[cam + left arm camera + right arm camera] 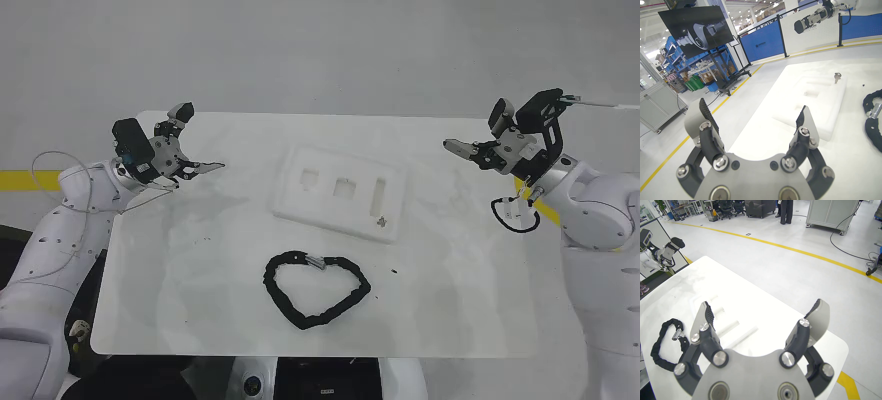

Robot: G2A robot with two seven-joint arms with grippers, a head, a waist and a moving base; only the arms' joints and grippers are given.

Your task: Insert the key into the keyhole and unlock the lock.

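- left gripper (198,140): over the far left corner of the table (200,290). Fingers spread wide, nothing between them. Well apart from the task's things.
- foam tray (330,215): white, mid-table, with three recesses.
- chain lock (300,305): black sleeved loop lying flat, on the robot's side of the tray and apart from it. Its metal lock cylinder (313,263) sits on the side of the loop facing the tray.
- key (381,221): on the tray's near right corner, free of both grippers.
- right gripper (478,128): over the far right corner, fingers likewise apart, empty.
- step in hand, as I judge it: fetching the key, with nothing yet begun. The key lies closer to the right arm. Best pinched by the bow so the blade stays free. The other gripper should pin the cylinder so it cannot roll as the blade goes in.
- views: from the top the key is a dark fleck. The left wrist view resolves the key (837,77) into bow and blade and shows the cylinder (875,111) close up. The right wrist view gives the cylinder (676,334) from the opposite side. Cannot tell which way the keyhole faces.
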